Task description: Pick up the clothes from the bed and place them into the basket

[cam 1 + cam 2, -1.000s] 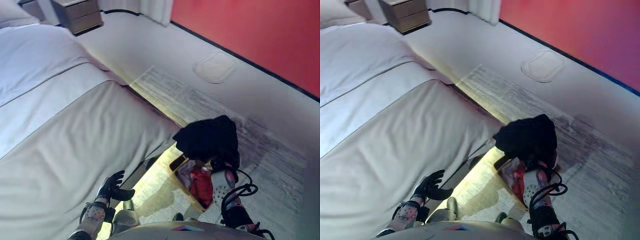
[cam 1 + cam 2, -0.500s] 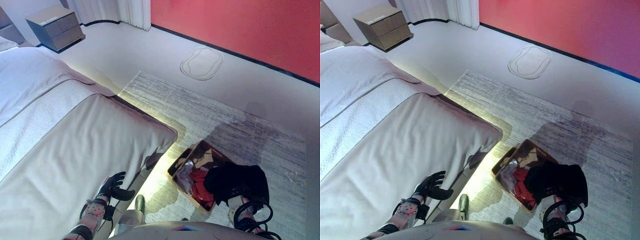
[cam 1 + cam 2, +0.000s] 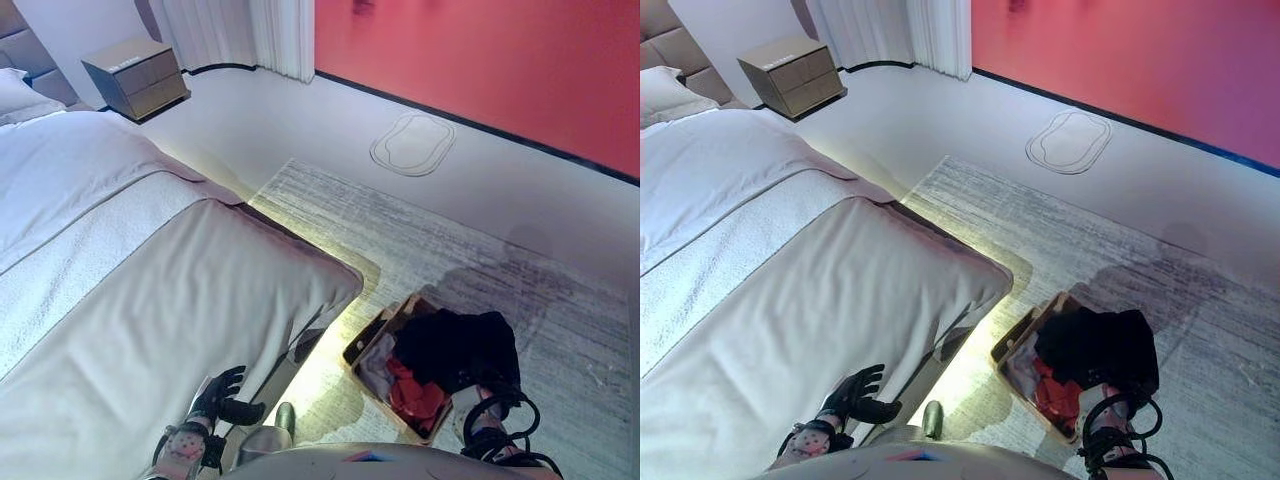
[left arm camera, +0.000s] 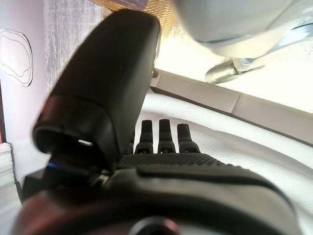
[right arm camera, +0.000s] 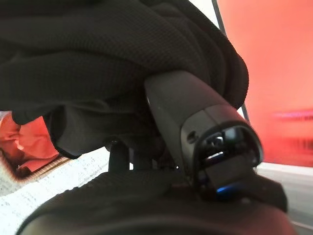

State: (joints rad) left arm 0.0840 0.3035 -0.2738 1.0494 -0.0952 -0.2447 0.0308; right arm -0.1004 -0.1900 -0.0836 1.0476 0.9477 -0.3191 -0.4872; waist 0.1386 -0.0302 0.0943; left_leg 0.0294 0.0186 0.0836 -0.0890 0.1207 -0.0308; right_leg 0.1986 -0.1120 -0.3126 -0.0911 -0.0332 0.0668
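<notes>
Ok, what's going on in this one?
The robot is loading laundry from the bed into a basket on the rug beside it. Its right hand holds a black garment over the basket, with its thumb against the cloth; a red item already lies inside. The left hand hangs open by the bed's edge, empty.

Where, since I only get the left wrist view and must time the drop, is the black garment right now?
Observer: The black garment hangs over the basket, draped on the right hand.
Operator: Is the basket empty?
Observer: No, a red garment lies inside it.
Operator: Any clothes on the bed?
Observer: None show on the part of the bed that the eye views cover.
</notes>
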